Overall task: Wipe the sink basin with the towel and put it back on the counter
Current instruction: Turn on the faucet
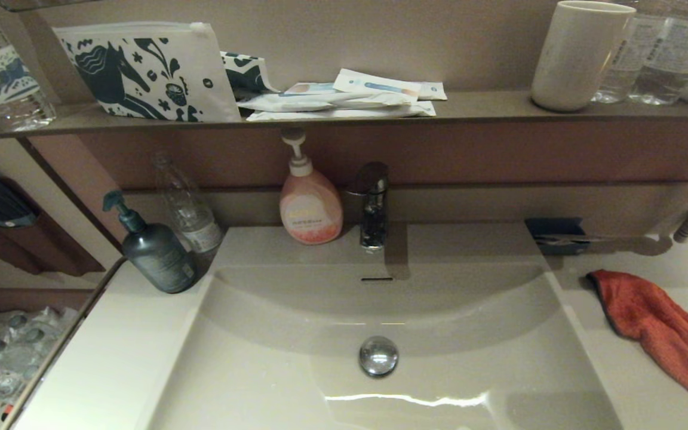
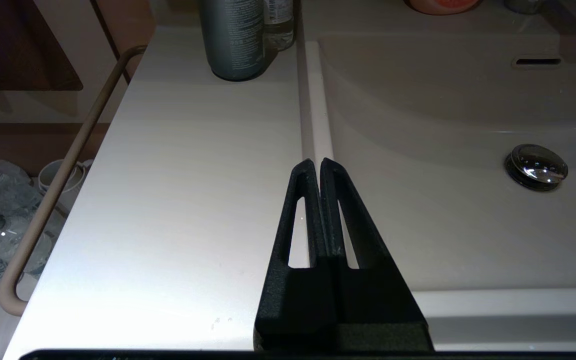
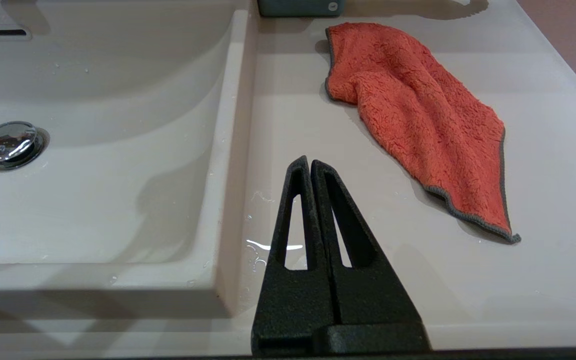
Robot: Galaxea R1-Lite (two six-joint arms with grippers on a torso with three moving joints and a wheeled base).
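The orange-red towel (image 1: 663, 331) (image 3: 418, 120) lies loosely spread on the off-white counter (image 1: 624, 370) to the right of the sink basin (image 1: 296, 382), touching nothing else. The basin holds only its chrome drain plug (image 1: 378, 356) and the overflow slot (image 1: 376, 279). Neither arm shows in the head view. My right gripper (image 3: 310, 161) is shut and empty, hovering over the counter (image 3: 543, 280) near the basin's right rim, short of the towel. My left gripper (image 2: 316, 162) is shut and empty above the basin's left rim (image 2: 313, 125).
A dark green pump bottle (image 1: 154, 248), a clear bottle (image 1: 189, 209), a pink soap bottle (image 1: 309, 203) and the tap (image 1: 372, 203) stand behind the basin. A dark soap dish (image 1: 556, 234) sits beyond the towel. The brown shelf (image 1: 487, 107) carries a horse-print pouch (image 1: 141, 68), packets and a cup (image 1: 580, 54).
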